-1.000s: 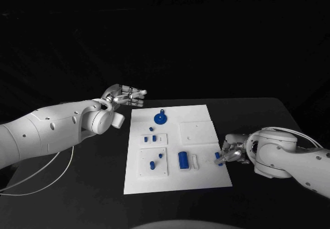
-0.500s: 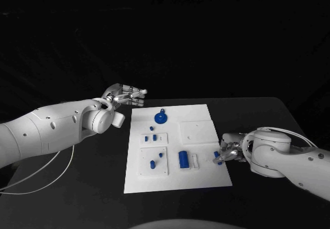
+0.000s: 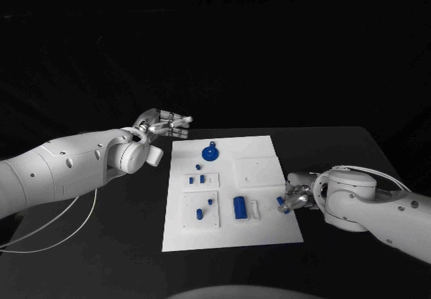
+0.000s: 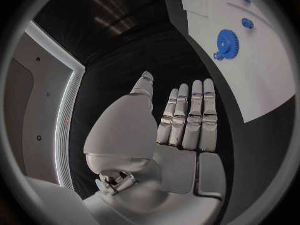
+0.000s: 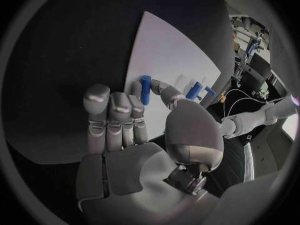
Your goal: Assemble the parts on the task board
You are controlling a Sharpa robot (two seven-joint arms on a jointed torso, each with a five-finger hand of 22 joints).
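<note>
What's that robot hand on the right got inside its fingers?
The right hand pinches a small blue peg between thumb and a finger, over the white task board's right edge. The peg's lower end shows below the thumb.

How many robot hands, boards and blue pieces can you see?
left robot hand: 1
right robot hand: 1
white task board: 1
blue gear: 1
big blue cylinder: 1
small blue pegs: 6, one held by the right robot hand
Total: 11
</note>
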